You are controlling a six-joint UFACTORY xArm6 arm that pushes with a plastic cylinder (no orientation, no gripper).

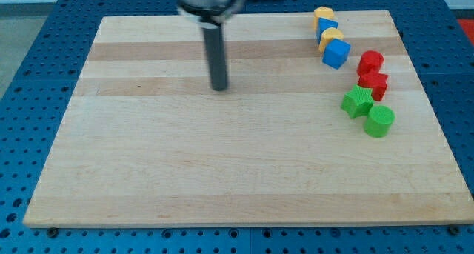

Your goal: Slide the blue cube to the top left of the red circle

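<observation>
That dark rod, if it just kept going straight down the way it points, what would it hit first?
Only the wooden board: my tip already seems to rest on it, though depth is hard to judge. No block is beneath it; the blue cube sits far to the view's right.

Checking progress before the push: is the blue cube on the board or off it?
On. The blue cube sits on the wooden board near its top right, far right of my tip.

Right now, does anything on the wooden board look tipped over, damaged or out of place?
Nothing stands out. All eight blocks sit crowded near the board's right edge, the blue cube already upper left of the red circle. My tip rests far to their left.
</observation>
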